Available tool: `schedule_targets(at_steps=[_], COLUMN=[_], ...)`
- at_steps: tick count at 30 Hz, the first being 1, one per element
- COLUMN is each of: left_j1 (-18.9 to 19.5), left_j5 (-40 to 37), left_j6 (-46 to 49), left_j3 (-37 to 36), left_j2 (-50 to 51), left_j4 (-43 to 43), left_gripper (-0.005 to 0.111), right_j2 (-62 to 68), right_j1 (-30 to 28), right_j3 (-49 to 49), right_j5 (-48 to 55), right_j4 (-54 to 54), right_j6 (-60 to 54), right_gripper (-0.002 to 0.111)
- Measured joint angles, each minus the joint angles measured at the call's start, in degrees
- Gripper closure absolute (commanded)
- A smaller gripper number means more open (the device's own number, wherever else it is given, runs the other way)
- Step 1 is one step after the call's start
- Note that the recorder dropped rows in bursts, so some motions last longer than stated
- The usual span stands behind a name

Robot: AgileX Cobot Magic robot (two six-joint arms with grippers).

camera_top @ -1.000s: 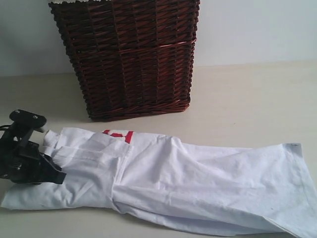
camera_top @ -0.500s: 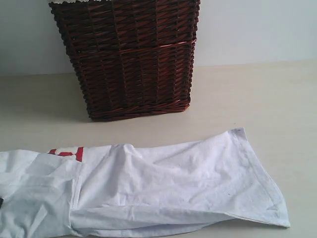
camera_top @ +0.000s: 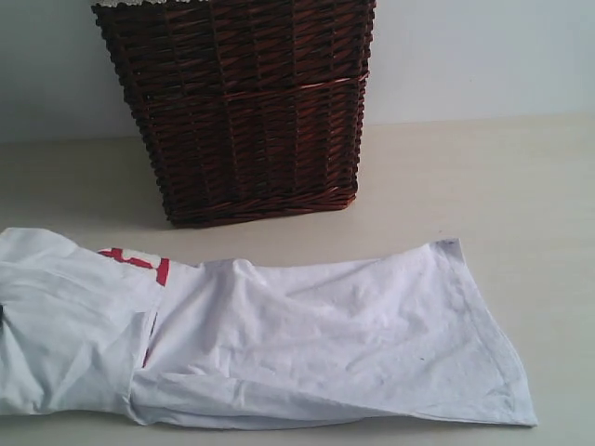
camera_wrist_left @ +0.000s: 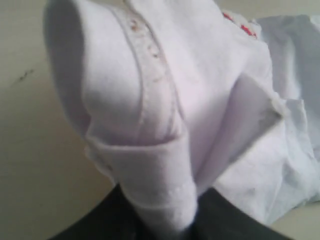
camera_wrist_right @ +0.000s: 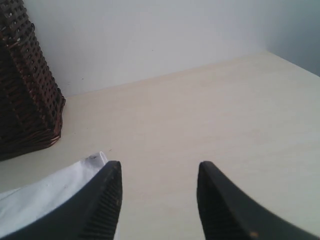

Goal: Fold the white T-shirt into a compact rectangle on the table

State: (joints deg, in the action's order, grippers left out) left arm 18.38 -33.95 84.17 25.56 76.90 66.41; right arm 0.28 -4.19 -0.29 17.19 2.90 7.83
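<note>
The white T-shirt (camera_top: 307,344) lies as a long strip across the front of the table (camera_top: 483,177), its hem end at the right and its left end running off the view's left edge. A bit of red lettering (camera_top: 139,263) shows near that left end. In the left wrist view my left gripper (camera_wrist_left: 167,225) is shut on a bunched fold of the T-shirt (camera_wrist_left: 150,110), which hangs above the table (camera_wrist_left: 30,150). My right gripper (camera_wrist_right: 160,170) stands open over bare table, with a corner of the T-shirt (camera_wrist_right: 50,195) beside one finger. Neither gripper shows in the exterior view.
A tall dark wicker basket (camera_top: 242,111) stands on the table behind the shirt, against the pale wall; the right wrist view also catches the basket (camera_wrist_right: 25,90). Bare table (camera_wrist_right: 210,110) stretches to the right of the basket.
The shirt has been dragged to the left, its hem end pulled in from the right edge. My left gripper has left the exterior view, and the shirt's left end has risen a little.
</note>
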Motion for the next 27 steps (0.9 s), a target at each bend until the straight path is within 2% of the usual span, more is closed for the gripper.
schedule_targets(at_steps=[3, 5, 6, 8, 10, 14, 20, 27], left_j1=[3.4, 8.4, 12.5, 17.9, 20.8, 23.0, 23.3, 23.3], left_j5=[1.2, 1.5, 1.2, 0.3, -0.2, -0.6, -2.9, -7.4], left_j6=[-0.9, -2.4, -2.6, -2.6, -2.4, -2.0, -1.8, -3.6], left_j3=[0.0, 0.0, 0.0, 0.1, 0.1, 0.1, 1.3, 6.2], left_j2=[0.0, 0.3, 1.1, 3.7, 5.7, 7.8, 7.0, 4.9], left_j4=[-3.0, -3.5, -4.1, -5.6, -6.3, -7.1, -6.6, -4.6], left_gripper=[0.107, 0.107, 0.107, 0.107, 0.107, 0.107, 0.107, 0.107], right_j2=[0.0, 0.0, 0.0, 0.0, 0.0, 0.0, 0.0, 0.0], right_j1=[0.0, 0.0, 0.0, 0.0, 0.0, 0.0, 0.0, 0.0], right_j3=[0.0, 0.0, 0.0, 0.0, 0.0, 0.0, 0.0, 0.0], right_j5=[0.0, 0.0, 0.0, 0.0, 0.0, 0.0, 0.0, 0.0], right_j4=[0.0, 0.0, 0.0, 0.0, 0.0, 0.0, 0.0, 0.0], right_j6=[0.0, 0.0, 0.0, 0.0, 0.0, 0.0, 0.0, 0.0], right_gripper=[0.062, 0.062, 0.062, 0.062, 0.062, 0.062, 0.062, 0.062])
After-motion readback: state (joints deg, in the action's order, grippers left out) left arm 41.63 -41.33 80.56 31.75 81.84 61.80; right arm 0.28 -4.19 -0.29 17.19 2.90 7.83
